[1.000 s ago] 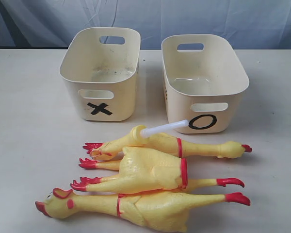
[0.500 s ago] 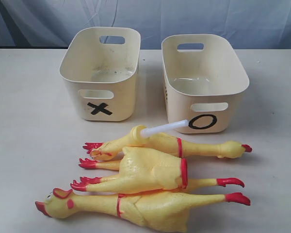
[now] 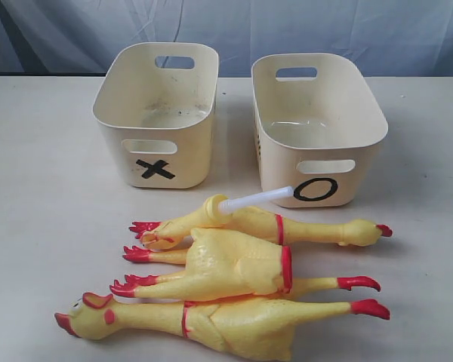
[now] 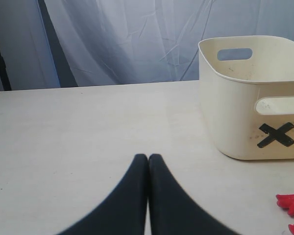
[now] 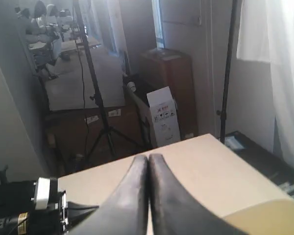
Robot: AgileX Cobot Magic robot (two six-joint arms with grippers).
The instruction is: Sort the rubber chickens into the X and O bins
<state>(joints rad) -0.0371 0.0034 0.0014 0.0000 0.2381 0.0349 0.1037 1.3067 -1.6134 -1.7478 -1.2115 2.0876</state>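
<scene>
Our left gripper (image 4: 148,156) and right gripper (image 5: 148,156) are both pinched closed and empty. Three rubber chickens (image 3: 234,268) lie piled just in front of the X and O bins. We judge them light, soft and squashy, and best pinched at a skinny neck. The O bin (image 3: 362,177) stands beside the X bin.

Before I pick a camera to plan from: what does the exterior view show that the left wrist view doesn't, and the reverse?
Only the exterior view shows the O bin, the whole rubber chickens and the white squeaker tube. Only the left wrist view shows the left pincer, shut, with bare table ahead. Both show the X bin and some red chicken feet.
</scene>
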